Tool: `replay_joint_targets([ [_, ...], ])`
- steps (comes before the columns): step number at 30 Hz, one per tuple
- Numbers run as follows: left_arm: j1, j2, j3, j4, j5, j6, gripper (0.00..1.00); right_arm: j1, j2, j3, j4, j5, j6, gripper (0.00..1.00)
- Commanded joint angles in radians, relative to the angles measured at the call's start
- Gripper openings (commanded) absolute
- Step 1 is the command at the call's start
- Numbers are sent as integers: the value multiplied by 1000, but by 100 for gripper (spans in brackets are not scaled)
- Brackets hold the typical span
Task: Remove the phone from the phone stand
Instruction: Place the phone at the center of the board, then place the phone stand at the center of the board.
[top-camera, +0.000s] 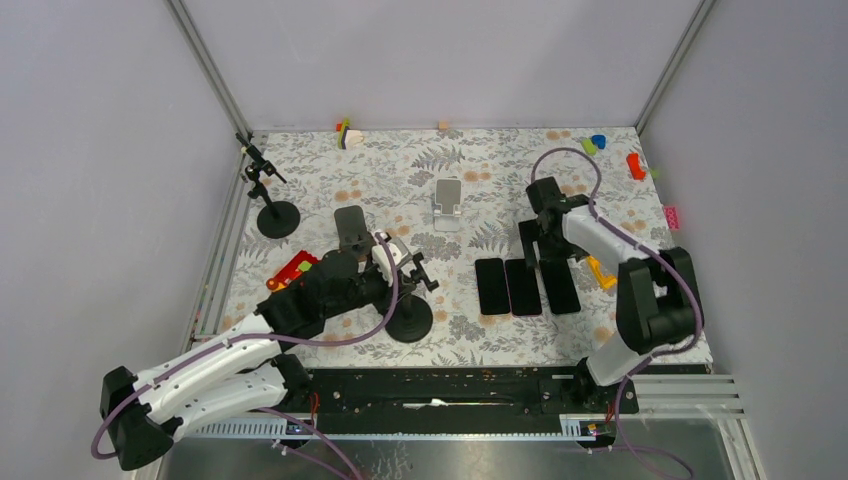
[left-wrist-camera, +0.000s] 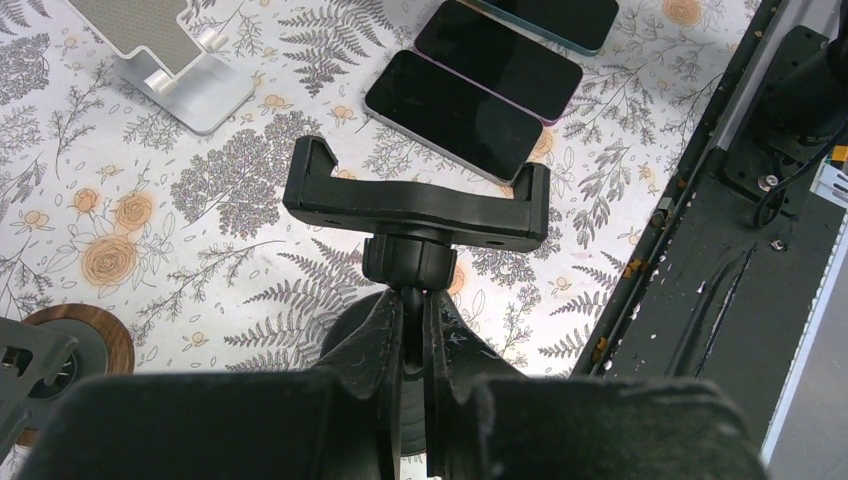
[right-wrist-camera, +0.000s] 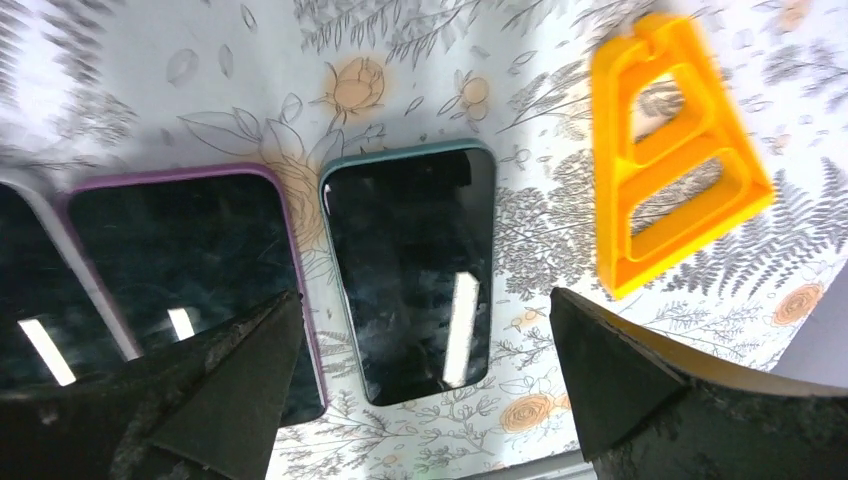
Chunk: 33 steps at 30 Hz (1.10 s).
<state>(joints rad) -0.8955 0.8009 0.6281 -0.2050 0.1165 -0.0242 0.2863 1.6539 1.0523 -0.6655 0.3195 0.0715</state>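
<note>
Left gripper (left-wrist-camera: 412, 312): clamped shut on the neck of the black clamp stand (left-wrist-camera: 415, 205), just under its cradle.
Black clamp stand: upright on its round base on the table (top-camera: 330, 170), near the front edge; its two cradle arms were spread, with no phone between them.
Right gripper (right-wrist-camera: 420, 300): fingers spread wide and holding nothing, poised over the right end of the phone row.
Teal-cased phone (right-wrist-camera: 410, 230): flat on the table, screen up, lying between the right gripper's two fingers in the wrist view. From the top view it was probably not touched, though that could not be settled.
Purple-cased phone (right-wrist-camera: 185, 260): flat and just beside the teal one, on its left.
Third phone (left-wrist-camera: 455, 115): pale-edged, flat, at the left end of the row and closest to the clamp stand.
Orange stand (right-wrist-camera: 680, 150): lying near the teal phone's right side, apart from it.
Silver stand (top-camera: 448, 203): behind the row, towards the middle of the table.
Dark flat-backed stand (top-camera: 352, 228): just behind the left arm's wrist.
Red item (top-camera: 291, 270): partly hidden beside the left arm.
Thin black stand (top-camera: 277, 217): at the left edge, well apart.
</note>
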Motion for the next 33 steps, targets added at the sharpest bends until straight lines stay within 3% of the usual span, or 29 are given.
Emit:
replay_joint_targets([
  [1,5,26,120,128,22,-19,0,-2,-177,106,-52,17,100,100],
  [6,4,144,243,156,53,-13,0,-2,-331,119,-80,-39,174,99],
  [16,20,545,612,200,118,50,0,-2,-718,-59,23,-219,195,97],
  [23,43,799,854,251,168,32,0,-1,-822,-70,-1,-292,212,98],
  [33,123,1122,1133,322,227,45,0,-3,-976,-102,-65,-258,233,97],
])
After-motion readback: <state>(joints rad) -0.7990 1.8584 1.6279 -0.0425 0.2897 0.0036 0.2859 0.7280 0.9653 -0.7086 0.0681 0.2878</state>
